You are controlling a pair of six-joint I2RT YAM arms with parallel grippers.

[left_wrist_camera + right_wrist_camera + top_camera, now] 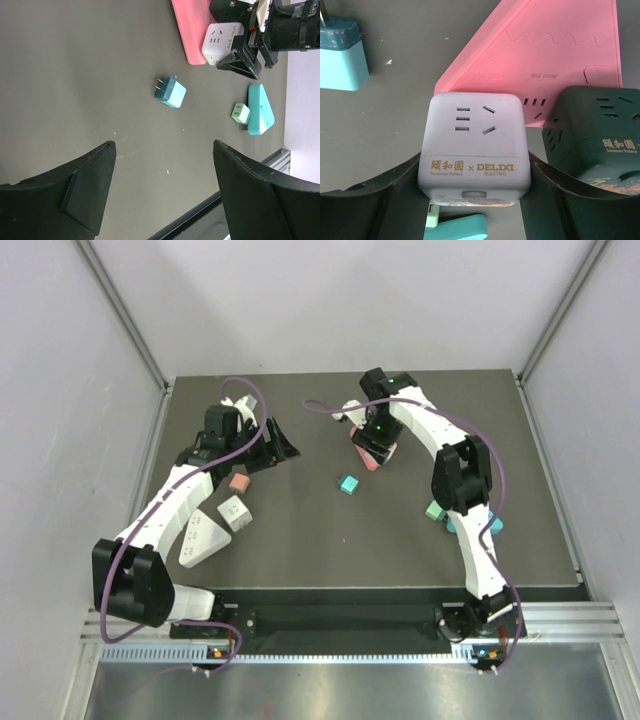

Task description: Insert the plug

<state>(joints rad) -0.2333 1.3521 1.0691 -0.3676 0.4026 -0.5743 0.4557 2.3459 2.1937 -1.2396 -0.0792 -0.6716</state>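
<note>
Right gripper (pixel 475 197): pinching the lavender cube adapter (pixel 472 145) at the pink power strip (pixel 560 60).
Left gripper (pixel 165 190): spread, empty.
Progress: adapter apparently not seated; pushing in remains.

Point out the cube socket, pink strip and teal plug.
cube socket (pixel 474 135), right wrist view, socket face
pink strip (pixel 555 45), right wrist view, top face
teal plug (pixel 171 93), left wrist view, body

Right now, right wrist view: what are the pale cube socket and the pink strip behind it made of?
Pale cube socket: probably moulded plastic, satin finish; rounded edges, cut socket slots, printed gold logo. Pink strip: probably plastic too, smooth matte; raised wave line and button outline, no sharp glare.
</note>
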